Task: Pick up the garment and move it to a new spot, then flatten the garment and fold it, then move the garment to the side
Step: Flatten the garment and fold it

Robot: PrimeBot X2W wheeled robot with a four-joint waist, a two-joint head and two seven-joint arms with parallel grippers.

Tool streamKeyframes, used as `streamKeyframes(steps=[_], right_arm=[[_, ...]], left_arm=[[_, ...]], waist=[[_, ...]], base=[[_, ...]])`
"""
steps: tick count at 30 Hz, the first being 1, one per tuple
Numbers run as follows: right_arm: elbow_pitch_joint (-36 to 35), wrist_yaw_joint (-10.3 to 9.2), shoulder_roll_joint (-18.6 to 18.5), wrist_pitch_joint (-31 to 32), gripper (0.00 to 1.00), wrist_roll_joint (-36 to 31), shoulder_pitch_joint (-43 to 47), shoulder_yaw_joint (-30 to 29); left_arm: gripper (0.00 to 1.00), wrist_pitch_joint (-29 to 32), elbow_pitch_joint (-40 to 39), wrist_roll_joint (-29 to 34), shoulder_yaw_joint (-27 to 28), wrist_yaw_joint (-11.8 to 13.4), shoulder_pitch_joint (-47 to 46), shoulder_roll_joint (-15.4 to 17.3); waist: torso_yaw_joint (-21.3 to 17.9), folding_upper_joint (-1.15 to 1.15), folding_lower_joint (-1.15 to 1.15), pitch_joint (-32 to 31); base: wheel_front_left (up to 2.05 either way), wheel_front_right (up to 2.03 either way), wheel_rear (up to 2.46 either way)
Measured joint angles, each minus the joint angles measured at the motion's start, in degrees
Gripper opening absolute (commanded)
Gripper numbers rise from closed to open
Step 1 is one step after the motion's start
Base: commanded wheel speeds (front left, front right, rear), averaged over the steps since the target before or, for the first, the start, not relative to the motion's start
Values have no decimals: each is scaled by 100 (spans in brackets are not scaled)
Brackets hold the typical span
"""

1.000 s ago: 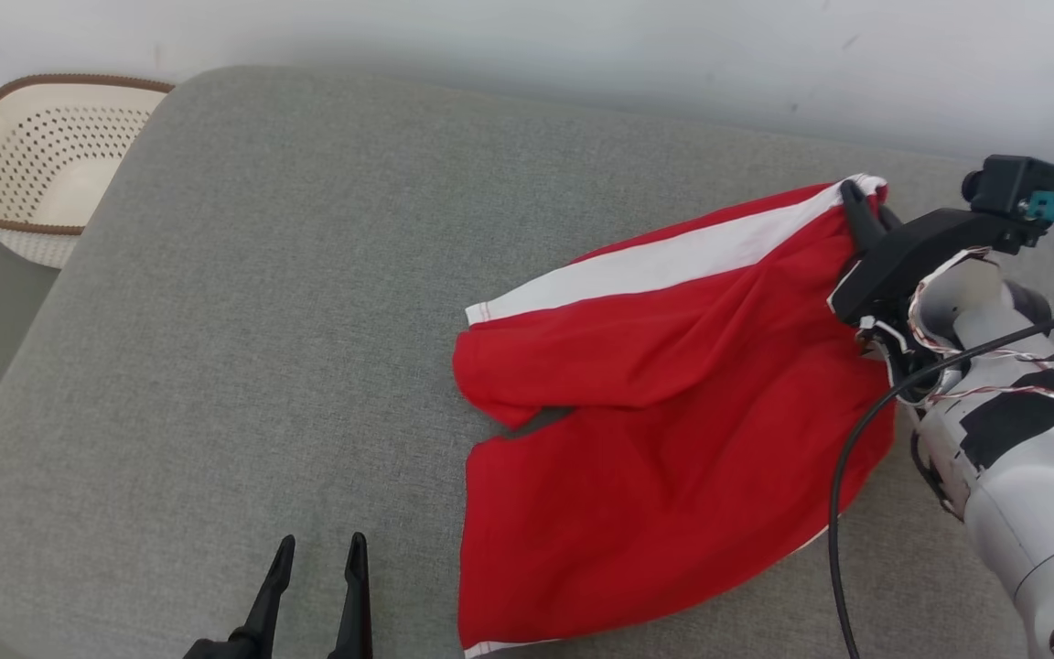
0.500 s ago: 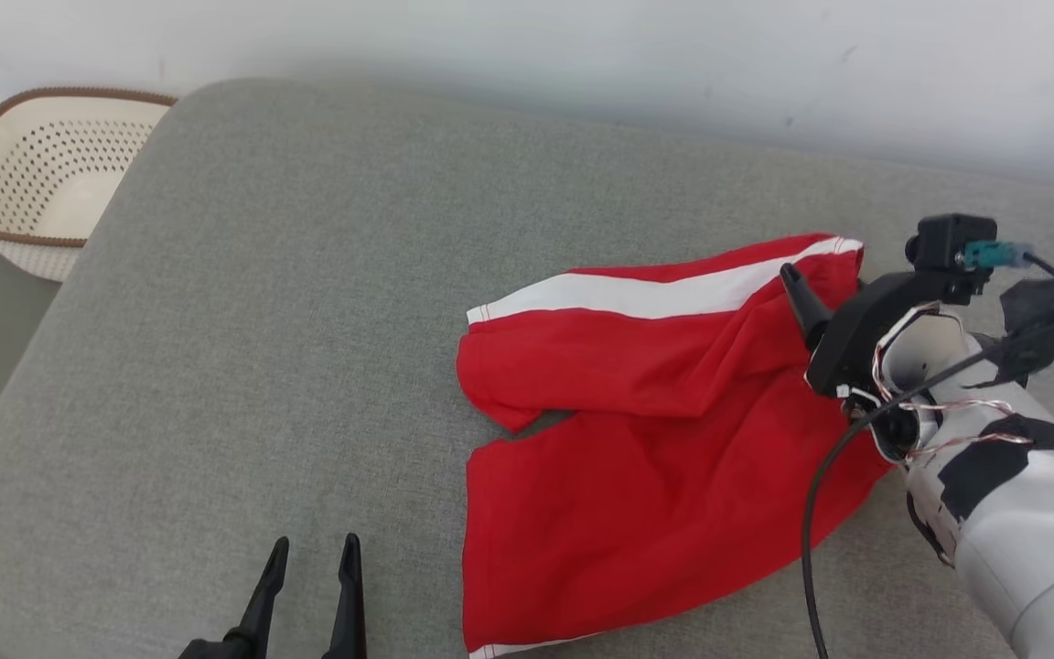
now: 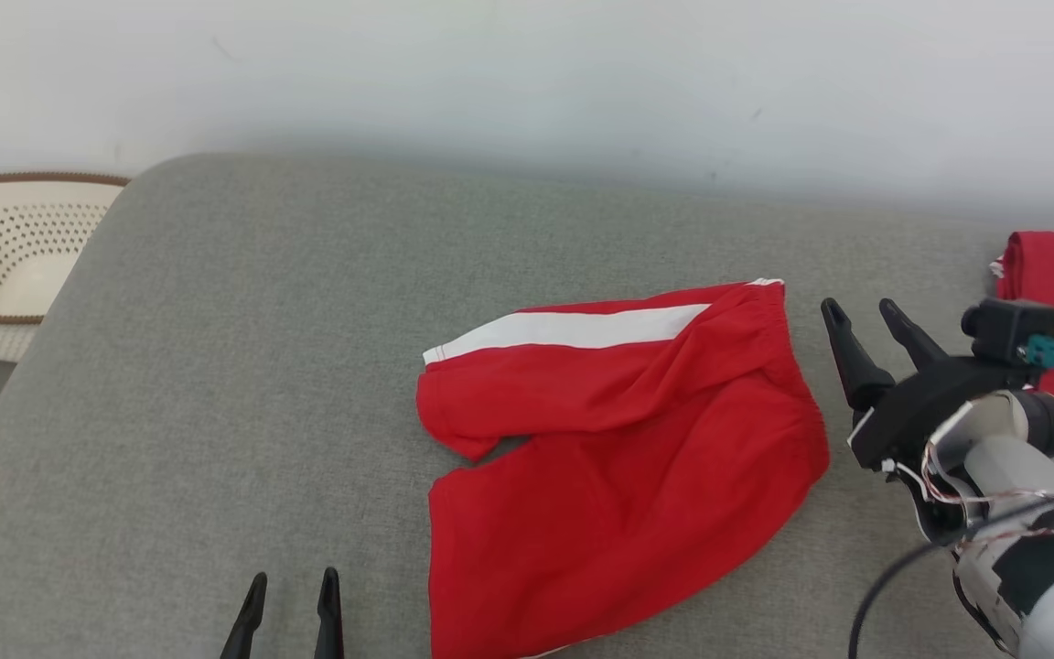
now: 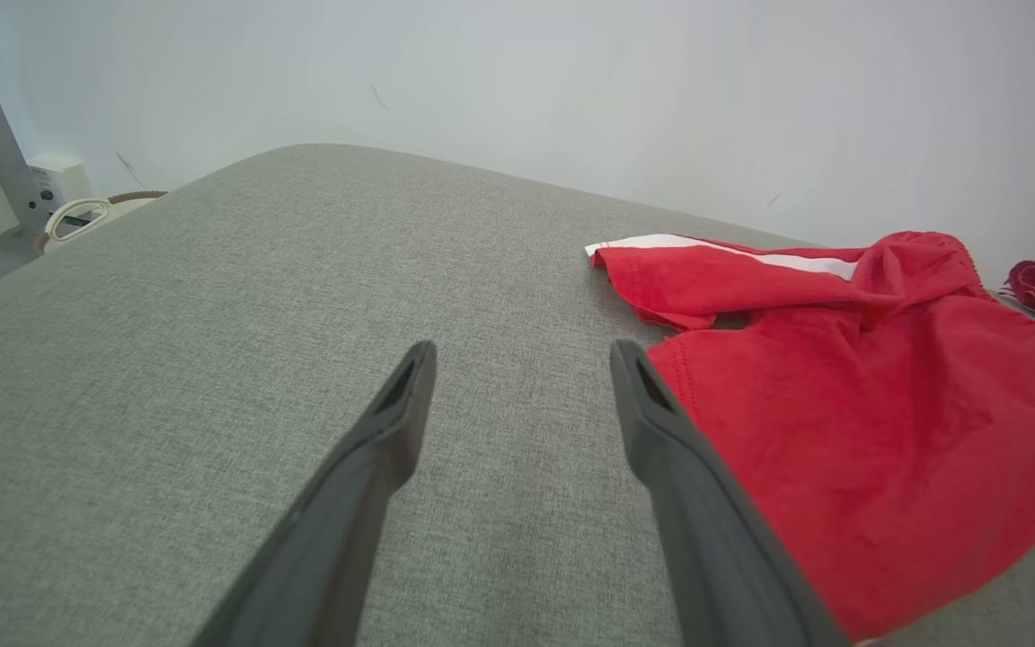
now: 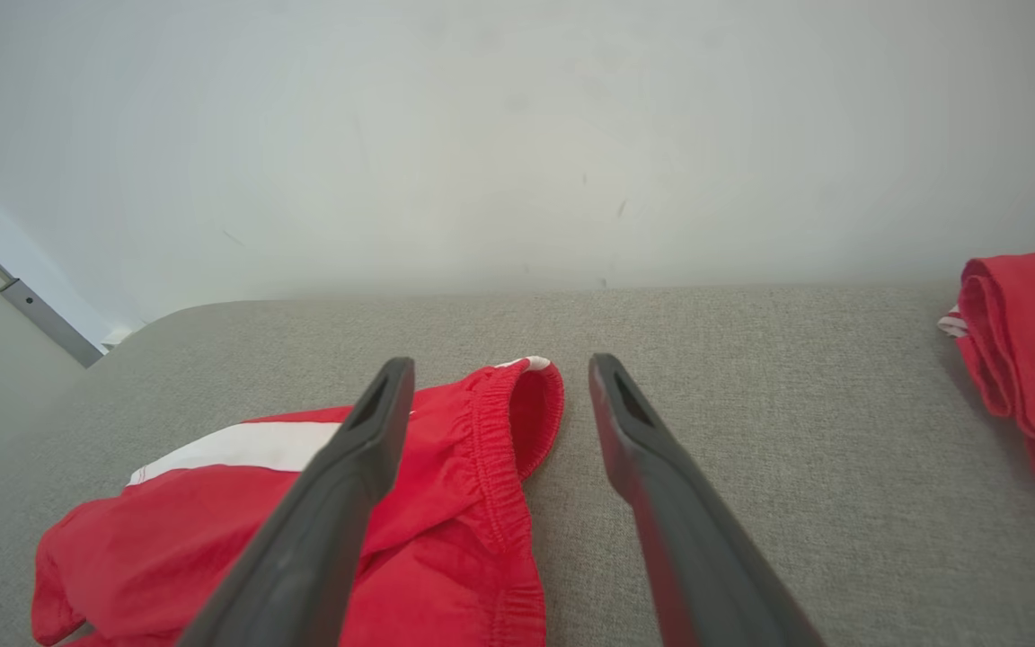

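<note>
The garment (image 3: 618,458) is a pair of red shorts with a white side stripe, lying loosely spread and creased on the grey cushion (image 3: 243,366). My right gripper (image 3: 861,309) stands open just to the right of the waistband, clear of the cloth. In the right wrist view its fingers (image 5: 351,467) frame the elastic waistband of the garment (image 5: 490,449). My left gripper (image 3: 291,586) is open at the bottom edge, left of the lower leg. In the left wrist view the left gripper (image 4: 522,355) is empty, with the garment (image 4: 841,404) to its right.
A second red cloth (image 3: 1053,275) lies folded at the cushion's right end, also seen as the red cloth (image 5: 1021,350). A cream perforated basket (image 3: 5,256) stands on the floor beyond the left end. A white wall (image 3: 527,82) runs behind the cushion.
My right gripper opened and let go of the waistband, which dropped onto the cushion. That gripper then drew back to the right. The head camera tilted up, bringing the second red cloth into view.
</note>
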Motion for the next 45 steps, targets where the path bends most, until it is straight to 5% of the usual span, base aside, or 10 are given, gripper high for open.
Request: streamKeyframes(steps=[6, 11, 22, 36, 45], right_arm=[[-650, 0, -218, -258, 100, -343, 644, -205], [-1381, 0, -202, -275, 100, -1051, 1280, -1127], [-2755, 0, 425, -275, 100, -2869, 3338, -2817], [-3200, 0, 812, -275, 100, -3376, 3649, -2991], [-3260, 0, 892, -275, 100, -3411, 3566, -2893]], left_arm=[[100, -1, -71, 19, 85, 1, 103, 0], [100, -1, -123, 46, 104, 0, 193, -1], [100, 0, -183, 56, 123, 0, 207, -1], [100, 0, 53, 16, -382, -122, 287, -2], [100, 0, 476, 227, -1131, -506, -253, -3]], waist=[[-152, 0, 0, -106], [-264, 0, 0, -149], [-308, 0, 0, -180], [-393, 0, 0, -120], [-674, 0, 0, 14]], base=[[0, 0, 0], [0, 0, 0], [0, 0, 0], [0, 0, 0], [0, 0, 0]])
